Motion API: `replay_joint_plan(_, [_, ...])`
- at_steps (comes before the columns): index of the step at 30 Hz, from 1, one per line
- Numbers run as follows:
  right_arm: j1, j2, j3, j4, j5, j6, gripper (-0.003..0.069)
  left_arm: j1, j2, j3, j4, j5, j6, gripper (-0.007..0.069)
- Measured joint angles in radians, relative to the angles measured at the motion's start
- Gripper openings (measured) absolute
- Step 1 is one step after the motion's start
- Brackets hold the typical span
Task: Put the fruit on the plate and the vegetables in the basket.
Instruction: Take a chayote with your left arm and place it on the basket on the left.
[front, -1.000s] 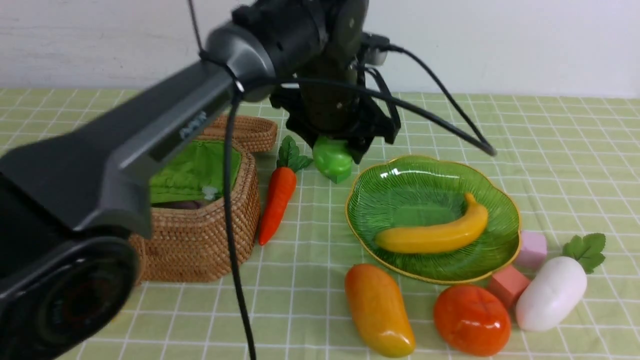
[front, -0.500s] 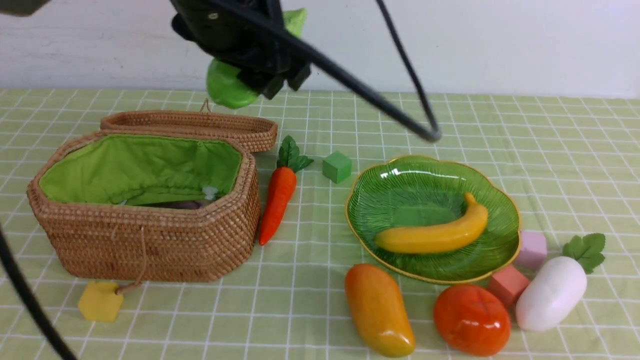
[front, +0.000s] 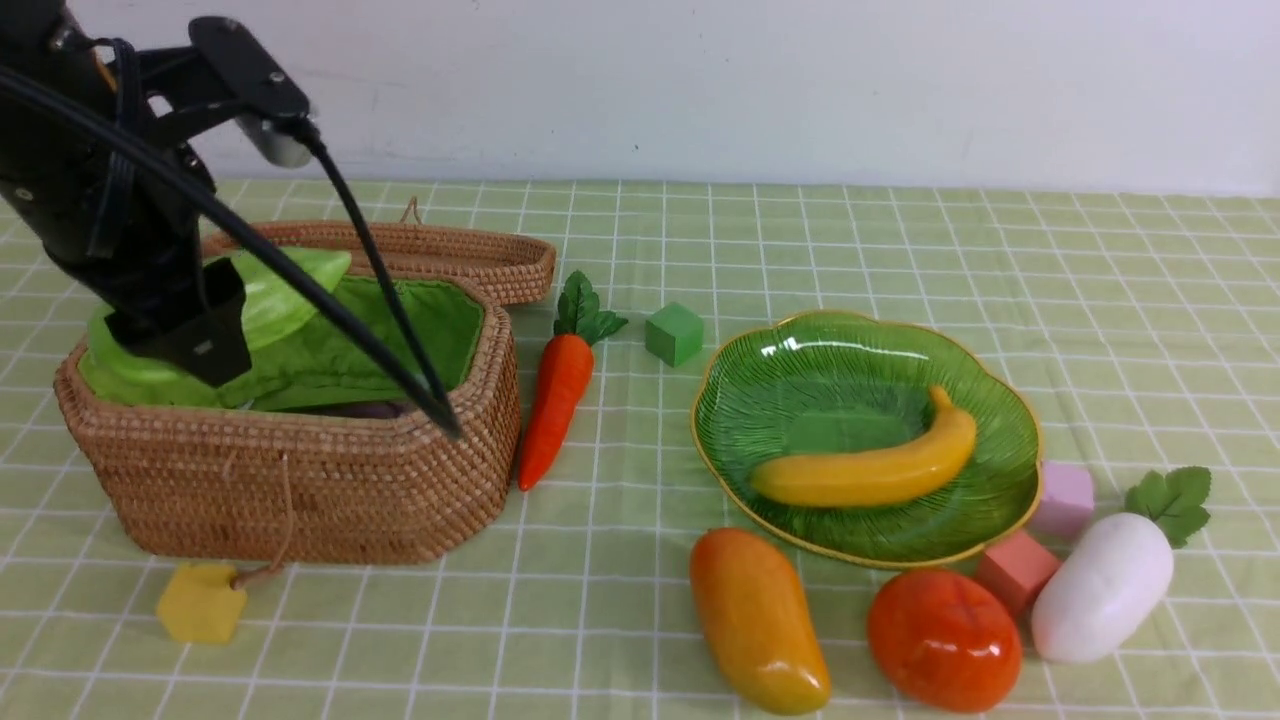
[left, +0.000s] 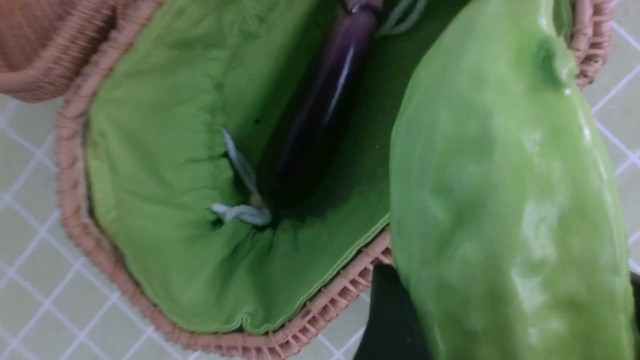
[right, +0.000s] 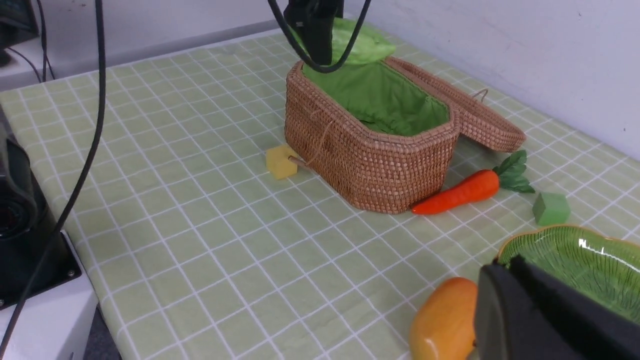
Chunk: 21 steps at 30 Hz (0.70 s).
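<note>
Your left pincer (front: 205, 338) clamps the pod (front: 285, 288) over the basket (front: 330, 490); checked green tabletop (front: 600, 610) below, white wall (front: 700, 80) beyond; right pincer (right: 540, 310) closed.

No writing, label, brand mark, number or sign can be read in any of the three views.
</note>
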Motion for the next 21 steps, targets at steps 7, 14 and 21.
replay_joint_plan(7, [0.0, 0.0, 0.0, 0.001, 0.02, 0.0, 0.0014, 0.016, 0.048, 0.001, -0.025, -0.06, 0.01, 0.047])
replay_joint_plan(14, [0.0, 0.0, 0.0, 0.0, 0.027, 0.0, 0.0019, 0.016, 0.064, 0.001, -0.024, -0.14, 0.008, 0.047])
replay_joint_plan(21, [0.0, 0.0, 0.0, -0.001, 0.027, 0.0, 0.0024, 0.016, 0.064, 0.001, -0.006, -0.247, -0.149, 0.0601])
